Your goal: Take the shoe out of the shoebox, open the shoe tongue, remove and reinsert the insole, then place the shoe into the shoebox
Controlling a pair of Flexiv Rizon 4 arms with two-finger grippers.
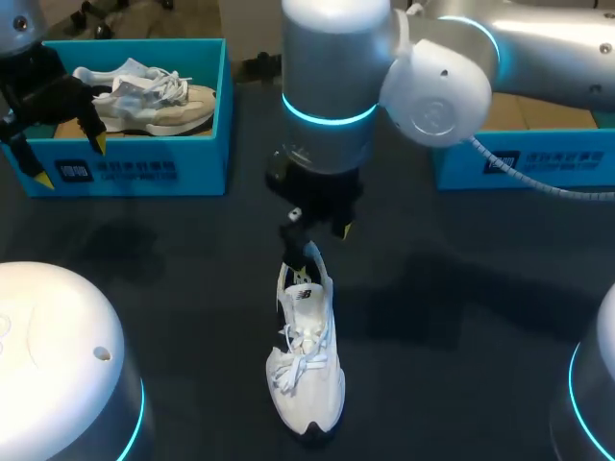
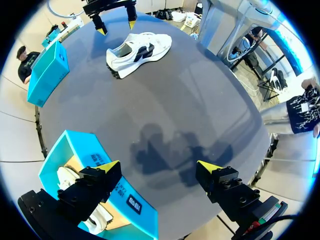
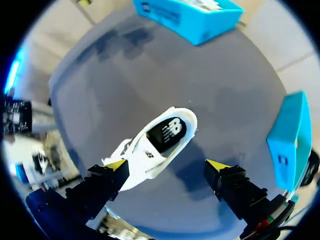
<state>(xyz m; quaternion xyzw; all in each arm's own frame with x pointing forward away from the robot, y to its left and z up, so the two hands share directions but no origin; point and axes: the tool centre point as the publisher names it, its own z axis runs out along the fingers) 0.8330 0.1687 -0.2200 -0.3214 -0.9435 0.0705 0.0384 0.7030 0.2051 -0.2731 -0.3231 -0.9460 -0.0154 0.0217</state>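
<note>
The logo-marked white shoe point(image 1: 306, 365) was seen on the tabletop point(image 1: 461, 336) below the wide-open, empty right jaws, the left jaws likewise spread empty above the labelled shoebox point(image 1: 144, 168).

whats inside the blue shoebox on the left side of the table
A white and beige shoe lies inside the shoebox, laces up. The open left gripper covers the near left corner, so that end of the shoe and anything beneath it are hidden.
</note>
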